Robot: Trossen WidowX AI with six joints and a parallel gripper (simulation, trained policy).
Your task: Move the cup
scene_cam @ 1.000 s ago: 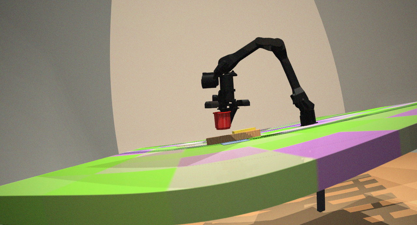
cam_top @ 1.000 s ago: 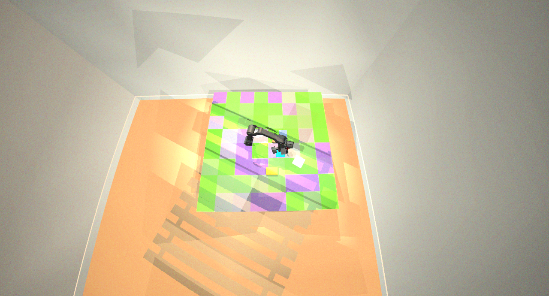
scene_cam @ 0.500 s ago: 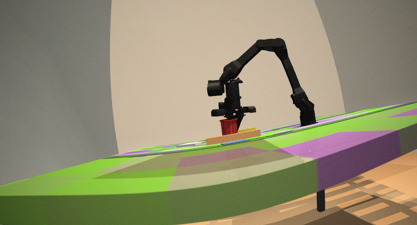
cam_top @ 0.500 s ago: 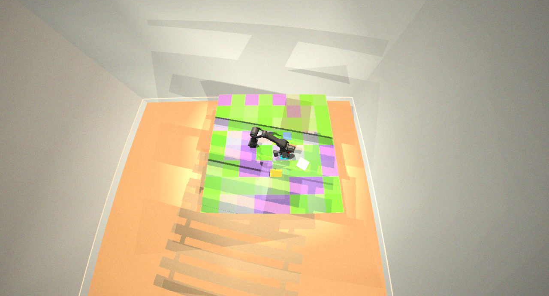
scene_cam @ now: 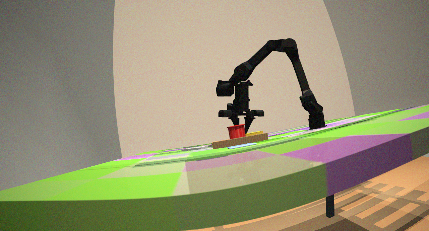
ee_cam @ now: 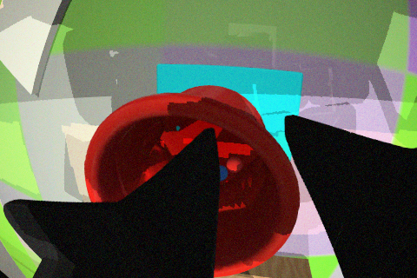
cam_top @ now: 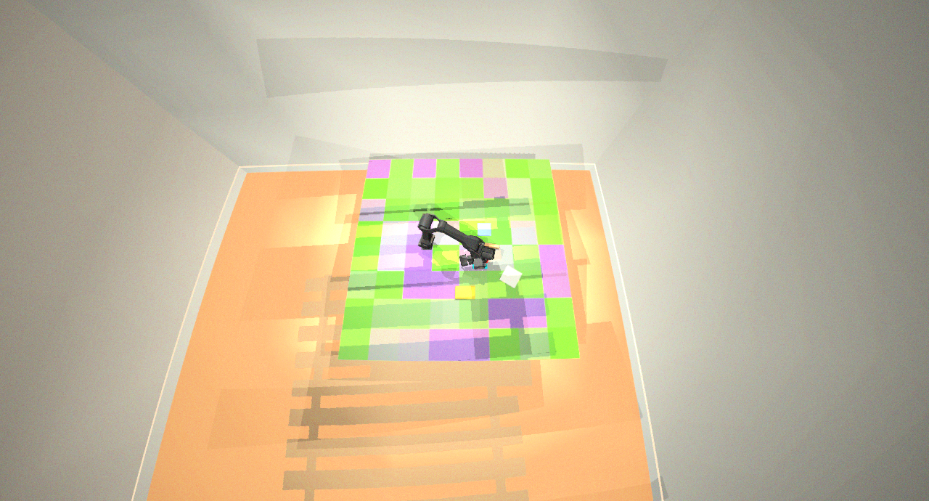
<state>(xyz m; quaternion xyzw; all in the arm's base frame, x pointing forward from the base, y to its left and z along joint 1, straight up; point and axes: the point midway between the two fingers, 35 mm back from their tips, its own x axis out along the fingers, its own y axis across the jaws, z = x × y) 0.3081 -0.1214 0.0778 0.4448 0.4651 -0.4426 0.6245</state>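
The red cup (scene_cam: 236, 132) (ee_cam: 261, 243) stood at the cyan pad (cam_top: 485, 266) (ee_cam: 230, 79), overlapping it in the wrist view, its base hidden; the gripper (cam_top: 479, 264) (scene_cam: 242, 128) (ee_cam: 250, 131) was partly open, fingers astride the cup's wall without clamping it; marbles (ee_cam: 234, 164) lay inside.
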